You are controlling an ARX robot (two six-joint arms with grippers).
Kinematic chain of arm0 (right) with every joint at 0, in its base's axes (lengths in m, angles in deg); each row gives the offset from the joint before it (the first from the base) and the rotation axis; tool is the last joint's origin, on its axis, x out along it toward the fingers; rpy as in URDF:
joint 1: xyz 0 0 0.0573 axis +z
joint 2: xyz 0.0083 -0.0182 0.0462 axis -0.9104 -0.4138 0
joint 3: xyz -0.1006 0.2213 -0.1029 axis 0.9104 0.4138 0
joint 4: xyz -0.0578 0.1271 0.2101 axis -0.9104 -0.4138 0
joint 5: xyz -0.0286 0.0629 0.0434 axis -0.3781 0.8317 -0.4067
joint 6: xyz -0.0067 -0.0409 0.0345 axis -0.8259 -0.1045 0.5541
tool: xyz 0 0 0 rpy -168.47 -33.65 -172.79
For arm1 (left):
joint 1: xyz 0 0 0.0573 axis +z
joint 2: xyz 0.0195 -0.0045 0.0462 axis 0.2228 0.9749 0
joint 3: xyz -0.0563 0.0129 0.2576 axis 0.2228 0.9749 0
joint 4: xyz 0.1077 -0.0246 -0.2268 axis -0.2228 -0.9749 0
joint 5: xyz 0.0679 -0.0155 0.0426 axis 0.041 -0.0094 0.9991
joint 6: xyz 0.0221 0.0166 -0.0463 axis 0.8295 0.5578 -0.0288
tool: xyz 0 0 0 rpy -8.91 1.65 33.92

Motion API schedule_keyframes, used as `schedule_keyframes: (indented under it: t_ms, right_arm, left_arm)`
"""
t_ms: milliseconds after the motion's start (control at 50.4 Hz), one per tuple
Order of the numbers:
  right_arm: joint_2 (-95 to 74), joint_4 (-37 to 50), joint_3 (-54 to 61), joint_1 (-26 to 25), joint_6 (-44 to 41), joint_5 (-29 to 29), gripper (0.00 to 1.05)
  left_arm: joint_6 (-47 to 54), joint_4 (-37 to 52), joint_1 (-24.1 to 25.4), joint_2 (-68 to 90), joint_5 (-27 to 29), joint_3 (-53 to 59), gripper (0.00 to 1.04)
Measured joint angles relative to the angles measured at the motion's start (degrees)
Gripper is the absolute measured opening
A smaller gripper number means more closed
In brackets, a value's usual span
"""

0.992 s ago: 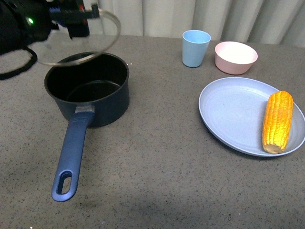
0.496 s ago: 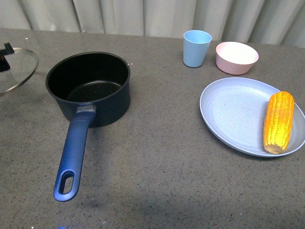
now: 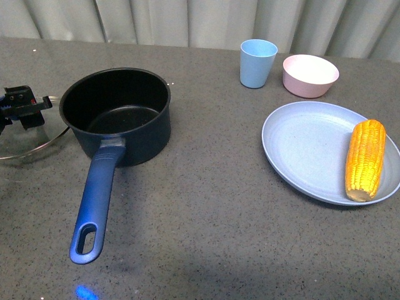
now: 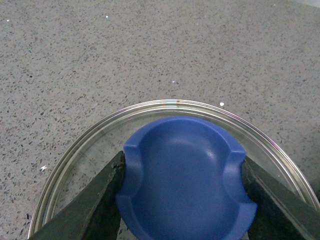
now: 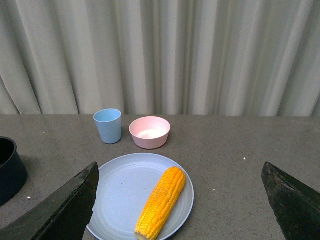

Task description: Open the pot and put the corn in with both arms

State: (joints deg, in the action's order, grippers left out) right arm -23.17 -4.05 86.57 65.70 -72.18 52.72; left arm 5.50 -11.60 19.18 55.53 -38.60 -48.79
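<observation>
Pot [image 3: 115, 112]: uncovered, black inside bare, handle toward camera.
Lid [image 3: 25, 140]: glass, just left of pot.
Left gripper [image 4: 185, 200]: clamped on lid's blue knob [image 4: 185, 170].
Right gripper [image 5: 180, 207]: spread wide, holding nothing.
Plate [image 3: 300, 144]: corn [image 3: 365, 159] lying near its right edge.
Bowl [image 3: 310, 75], cup [image 3: 257, 62]: behind plate.

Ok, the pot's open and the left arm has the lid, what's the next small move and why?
Probably open the left jaws and release the lid. They are shut on its blue knob, and the lid sits low by the table beside the open pot, though contact is unclear. The corn lies on the plate.
</observation>
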Motion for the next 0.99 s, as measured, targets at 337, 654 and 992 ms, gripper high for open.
schedule_keyframes:
  t_ms: [337,654,992]
  right_arm:
    - [0.0,0.0,0.0,0.0,-0.02,0.0,0.95]
    - [0.0,0.0,0.0,0.0,-0.02,0.0,0.95]
    - [0.0,0.0,0.0,0.0,0.0,0.0,0.95]
  left_arm:
    - [1.38,-0.83,0.17,1.01,-0.74,-0.31,0.6]
    - [-0.57,-2.75,0.04,-9.2,-2.62,3.39,0.98]
    - [0.2,-8.83,-2.51,-34.42,-3.76,15.43,0.98]
